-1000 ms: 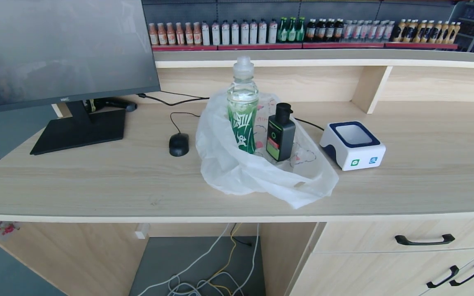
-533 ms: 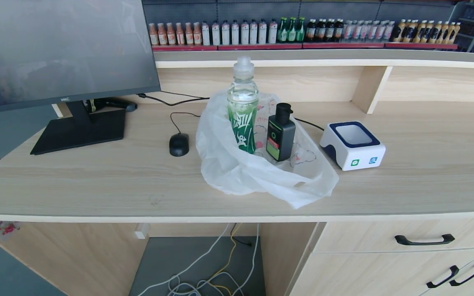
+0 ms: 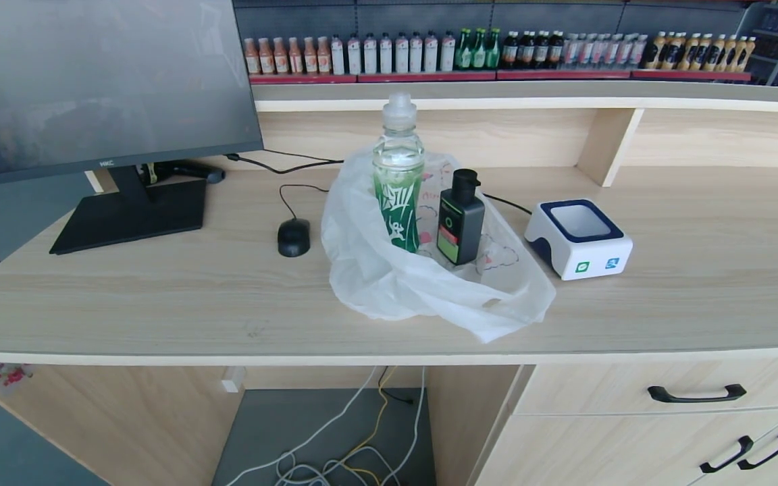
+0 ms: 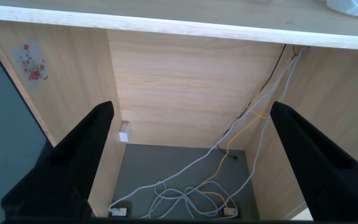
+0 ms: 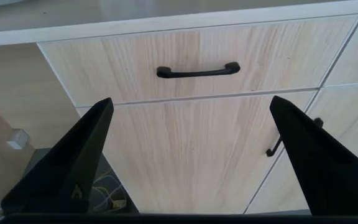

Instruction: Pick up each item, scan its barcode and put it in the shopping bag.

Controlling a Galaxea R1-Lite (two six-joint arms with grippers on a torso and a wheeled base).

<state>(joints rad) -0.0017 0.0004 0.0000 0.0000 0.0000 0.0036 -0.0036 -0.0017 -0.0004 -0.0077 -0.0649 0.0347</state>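
Observation:
A clear bottle with a green label [image 3: 399,182] and a small black bottle with a green and red label [image 3: 460,219] stand upright inside the white plastic shopping bag [image 3: 423,283] on the wooden counter [image 3: 159,297]. The white and navy barcode scanner [image 3: 578,239] sits just right of the bag. My left gripper [image 4: 191,124] is held above counter height, open, with nothing between its fingers, facing the knee space and cables. My right gripper [image 5: 191,118] is open too, above counter height in front of the drawer [image 5: 197,68], holding nothing.
A black monitor [image 3: 92,88] on its stand fills the counter's left, with a black mouse [image 3: 293,237] beside the bag. A raised shelf [image 3: 537,101] runs behind. Drawers with black handles [image 3: 696,393] are under the counter's right; loose cables [image 3: 335,459] lie in the knee space.

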